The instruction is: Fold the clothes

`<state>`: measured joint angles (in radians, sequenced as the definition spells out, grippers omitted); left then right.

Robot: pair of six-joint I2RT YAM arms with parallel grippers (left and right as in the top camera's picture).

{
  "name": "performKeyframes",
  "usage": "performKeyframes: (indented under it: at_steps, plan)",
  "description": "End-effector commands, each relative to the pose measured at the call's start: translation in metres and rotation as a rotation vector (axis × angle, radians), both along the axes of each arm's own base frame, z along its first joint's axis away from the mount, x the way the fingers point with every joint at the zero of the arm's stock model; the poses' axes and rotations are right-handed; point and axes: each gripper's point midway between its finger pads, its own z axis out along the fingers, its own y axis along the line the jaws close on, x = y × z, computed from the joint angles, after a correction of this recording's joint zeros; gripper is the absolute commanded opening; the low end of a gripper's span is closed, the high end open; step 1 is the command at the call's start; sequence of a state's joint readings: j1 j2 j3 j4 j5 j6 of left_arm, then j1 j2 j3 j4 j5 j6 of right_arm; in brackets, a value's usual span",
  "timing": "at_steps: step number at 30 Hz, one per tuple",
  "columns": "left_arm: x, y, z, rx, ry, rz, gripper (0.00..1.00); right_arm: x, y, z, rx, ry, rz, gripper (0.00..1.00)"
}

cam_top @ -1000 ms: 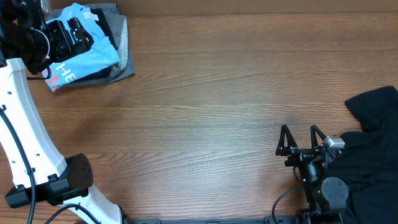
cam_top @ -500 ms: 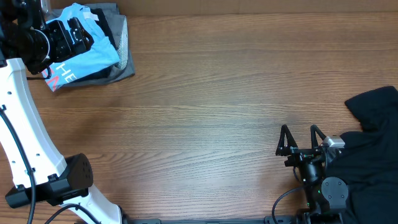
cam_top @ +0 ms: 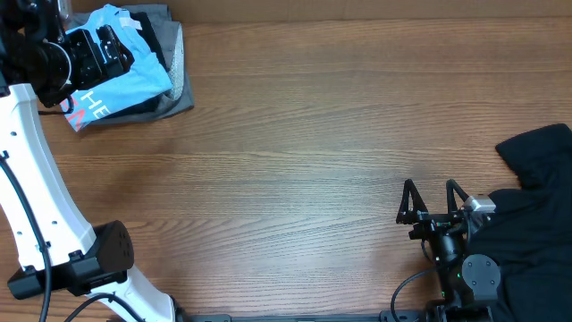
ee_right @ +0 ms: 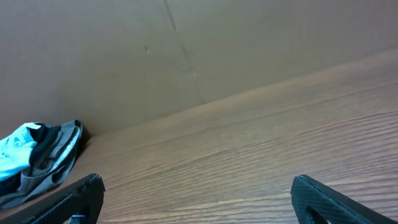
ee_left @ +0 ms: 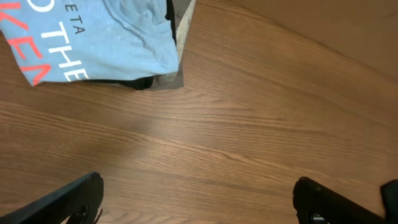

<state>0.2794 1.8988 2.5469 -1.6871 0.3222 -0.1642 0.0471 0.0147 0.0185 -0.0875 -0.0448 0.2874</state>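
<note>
a light-blue t-shirt [cam_top: 125, 76] with white print and coral-pink lettering lies crumpled at the far left corner of the brown wood-grain table [cam_top: 313, 134]. it tops a small pile. a dark black garment [cam_top: 150, 36] shows from under it, and a grey soft garment [cam_top: 181, 72] lies lowest, its edge sticking out toward the table's middle. the left wrist view shows the same pile on the table: the t-shirt [ee_left: 93, 43] with white letters and a corner of coral-pink ones, a sliver of the black garment [ee_left: 134, 82] beneath its hem, and the grey one [ee_left: 181, 25] along its side. the left gripper [cam_top: 107, 45] hangs above that corner of the table on its white arm [cam_top: 36, 179]. its two black fingers [ee_left: 68, 199] stand wide apart with only bare table wood between them, gripping nothing.

a larger loose black garment [cam_top: 536, 206] lies bunched at the table's right edge, partly running out of the overhead view. the right gripper [cam_top: 431, 201] sits by the table's near edge, just beside that black cloth, its fingers spread and empty. in the right wrist view the fingers [ee_right: 329, 202] are far apart over the table. there the pile shows small at the table's far corner, the t-shirt [ee_right: 15, 146] beside the black and grey cloth.
</note>
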Motion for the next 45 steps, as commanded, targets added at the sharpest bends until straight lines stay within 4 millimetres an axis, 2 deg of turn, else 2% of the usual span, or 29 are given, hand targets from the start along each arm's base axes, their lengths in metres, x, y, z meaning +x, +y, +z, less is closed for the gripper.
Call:
performKeyframes:
  at_steps: [1, 5, 10, 14, 18, 26, 29, 33, 40, 45]
  plan:
    - [-0.019, -0.017, 0.024, -0.025, -0.052, 0.018, 1.00, 0.000, -0.001, -0.001, -0.003, -0.010, -0.004, 1.00]
    - [-0.044, -0.029, 0.028, 0.050, -0.051, 0.010, 1.00, 0.000, -0.001, -0.001, -0.003, -0.010, -0.004, 1.00]
    - [-0.070, -0.035, 0.018, 0.172, -0.059, 0.047, 1.00, 0.000, -0.001, -0.001, -0.003, -0.010, -0.004, 1.00]
    - [-0.092, -0.047, 0.003, 0.202, -0.105, 0.016, 1.00, 0.000, -0.001, -0.001, -0.003, -0.010, -0.004, 1.00]
    - [-0.125, -0.056, -0.015, 0.191, -0.163, 0.006, 1.00, 0.000, -0.001, -0.001, -0.003, -0.010, -0.004, 1.00]
    - [-0.185, -0.057, -0.050, 0.187, -0.357, 0.025, 1.00, 0.000, -0.001, -0.001, -0.003, -0.010, -0.004, 1.00]
    - [-0.200, -0.057, -0.060, 0.188, -0.433, 0.032, 1.00, 0.000, -0.001, -0.001, -0.003, -0.010, -0.004, 1.00]
    - [-0.203, -0.052, -0.066, 0.206, -0.511, 0.062, 1.00, 0.000, -0.001, -0.001, -0.003, -0.010, -0.004, 1.00]
    - [-0.182, -0.057, -0.072, 0.195, -0.679, 0.056, 1.00, 0.000, -0.001, -0.001, -0.003, -0.010, -0.004, 1.00]
    - [-0.175, -0.063, -0.084, 0.180, -0.795, 0.042, 1.00, 0.000, -0.001, -0.001, -0.003, -0.010, -0.004, 1.00]
